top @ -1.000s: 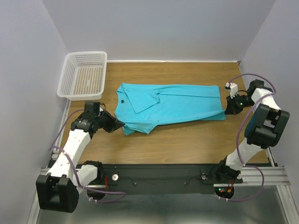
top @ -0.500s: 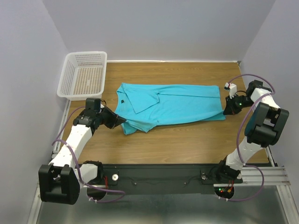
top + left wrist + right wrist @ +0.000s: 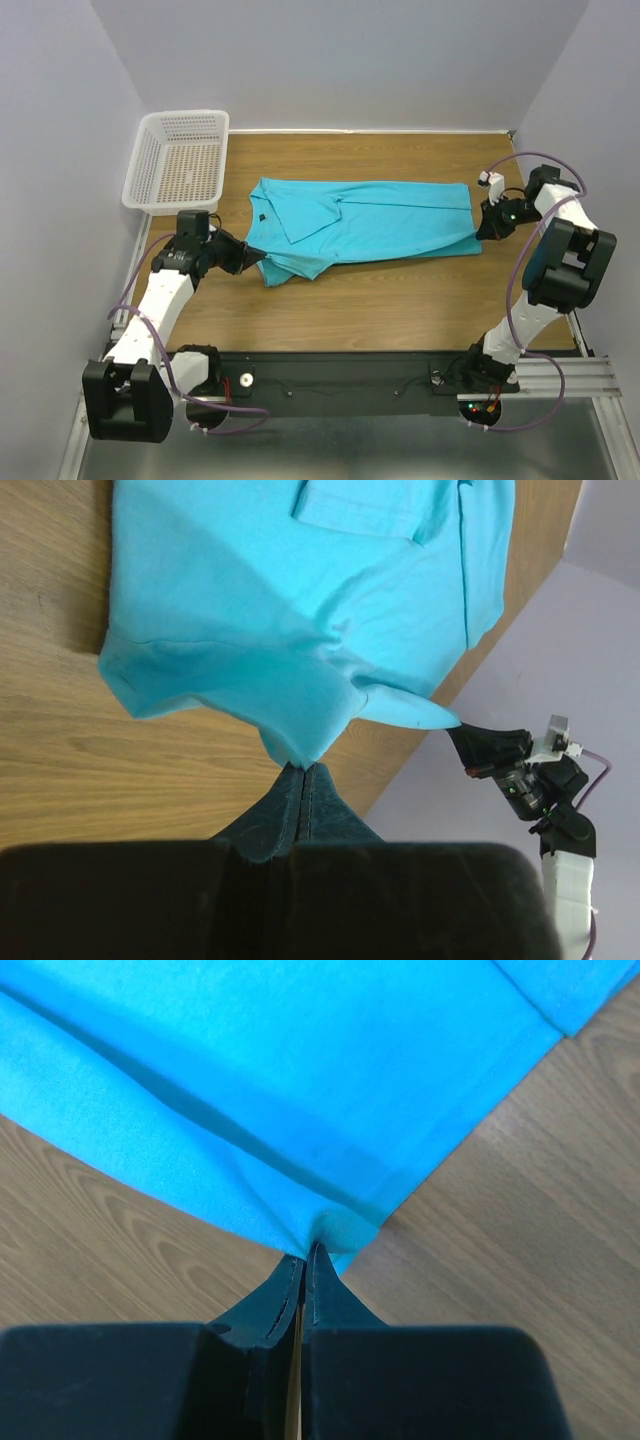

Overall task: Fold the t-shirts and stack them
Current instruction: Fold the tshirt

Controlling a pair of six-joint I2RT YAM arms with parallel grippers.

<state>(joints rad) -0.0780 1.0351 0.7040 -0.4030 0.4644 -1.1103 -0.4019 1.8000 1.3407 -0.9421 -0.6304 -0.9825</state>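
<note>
the brown wood-grain table [image 3: 400, 300] fills the floor of the booth, with pale walls on three sides. across its middle lies the plain turquoise-blue short-sleeved cotton t-shirt [image 3: 380, 225], stretched lengthwise with the neck toward 9 o'clock and the hem toward 3 o'clock. one sleeve is folded in over the chest, and the cloth bunches into soft ridges at the shirt's 8 o'clock corner.

at the table's 10 o'clock corner sits the white plastic mesh basket [image 3: 185, 117], well apart from the shirt, with the wood showing through its bottom.

the two white-and-black arms reach in from the near edge, one to each end of the shirt. the left gripper [image 3: 262, 260] is at the shirt's 8 o'clock corner. seen from its own wrist, the dark fingers are pressed flat together, clamping a peak of turquoise cloth [image 3: 260, 610] right at their tips [image 3: 303, 770]. the right gripper [image 3: 482, 232] is at the hem's 4 o'clock corner. its wrist view shows the same thing: the fingers are clenched on a small pucker at the edge of the fabric [image 3: 300, 1080], at the very tips [image 3: 308, 1255]. from the left wrist, the far hem corner rises off the wood to a point in the right gripper's hold.

a small dark label [image 3: 261, 216] sits just inside the neck, near the 9 o'clock end.
</note>
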